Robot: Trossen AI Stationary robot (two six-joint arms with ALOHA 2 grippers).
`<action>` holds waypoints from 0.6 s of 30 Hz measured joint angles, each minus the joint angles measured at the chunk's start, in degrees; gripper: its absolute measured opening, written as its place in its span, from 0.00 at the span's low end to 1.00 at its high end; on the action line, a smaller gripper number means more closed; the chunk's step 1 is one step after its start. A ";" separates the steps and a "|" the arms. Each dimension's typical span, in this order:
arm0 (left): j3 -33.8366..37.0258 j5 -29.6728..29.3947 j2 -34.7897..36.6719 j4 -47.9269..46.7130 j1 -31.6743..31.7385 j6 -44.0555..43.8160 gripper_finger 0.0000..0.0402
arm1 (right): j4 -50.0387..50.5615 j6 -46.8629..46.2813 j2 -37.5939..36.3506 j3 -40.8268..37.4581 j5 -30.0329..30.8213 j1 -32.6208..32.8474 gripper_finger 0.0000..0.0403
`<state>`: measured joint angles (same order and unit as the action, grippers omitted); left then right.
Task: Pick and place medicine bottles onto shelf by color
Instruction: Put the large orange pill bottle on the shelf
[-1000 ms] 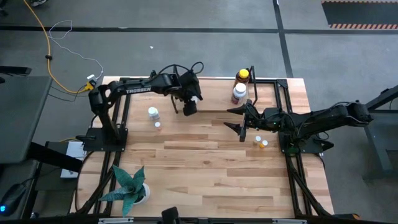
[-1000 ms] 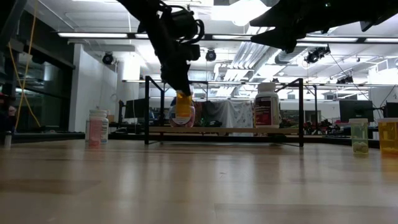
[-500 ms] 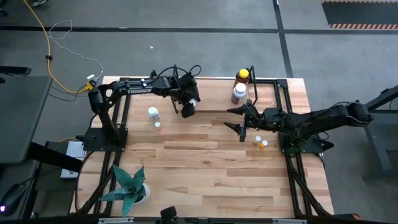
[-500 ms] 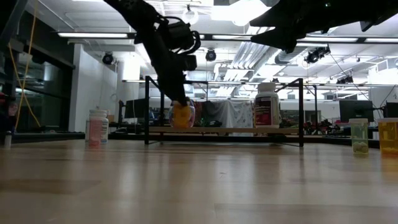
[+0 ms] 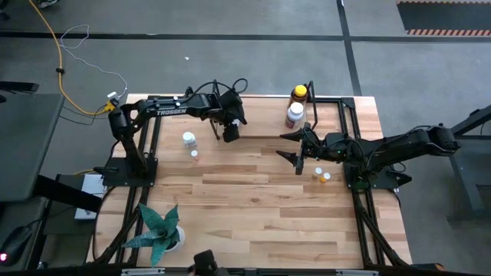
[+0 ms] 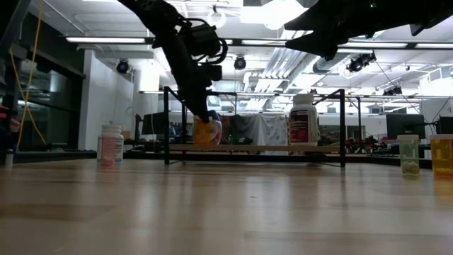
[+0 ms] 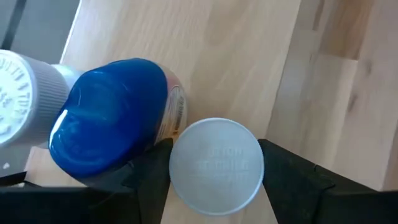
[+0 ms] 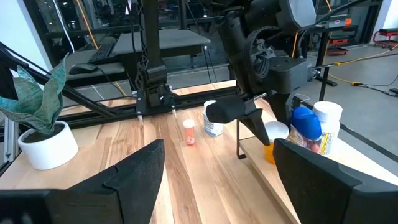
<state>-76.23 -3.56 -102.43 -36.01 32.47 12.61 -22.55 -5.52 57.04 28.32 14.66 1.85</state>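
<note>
Light wood: desk [image 5: 253,199] top, with a smaller shelf [image 6: 255,148] of pale board on thin black legs at the far edge.
Left pincer [image 5: 230,132]: low over the left end of the shelf, clenched on a small orange bottle with a grey-white cap [image 7: 216,165]; fingers dark on either side of the cap in the left wrist view.
Held bottle in the low view [image 6: 205,131]: at shelf-board level; resting on the board or just above it, cannot tell.
Blue-capped bottle [image 7: 115,132]: just beside the held one, touching or nearly so; a white-capped bottle [image 7: 22,93] next to that.
Right pincer [image 5: 295,152]: raised over the desk in front of the shelf's right part, released, fingers spread wide, nothing between them.
Right end of shelf: white bottle with red label [image 6: 304,120]; amber bottle with yellow cap [image 5: 299,94] behind it.
Left of the shelf, on the desk: white bottle [image 5: 189,139] and a tiny vial [image 5: 195,154], close together.
Right of centre, on the desk: two small vials, one pale greenish, one orange, side by side, near the right pincer.
Front left corner: potted plant [image 5: 159,226].
</note>
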 joint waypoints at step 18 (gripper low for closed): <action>0.00 2.74 0.00 -0.16 0.09 -1.03 0.54 | 0.00 0.00 0.00 0.00 0.01 0.00 0.72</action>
<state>-76.23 -0.82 -102.43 -36.17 32.56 11.58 -22.55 -5.52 57.04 28.32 14.67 1.85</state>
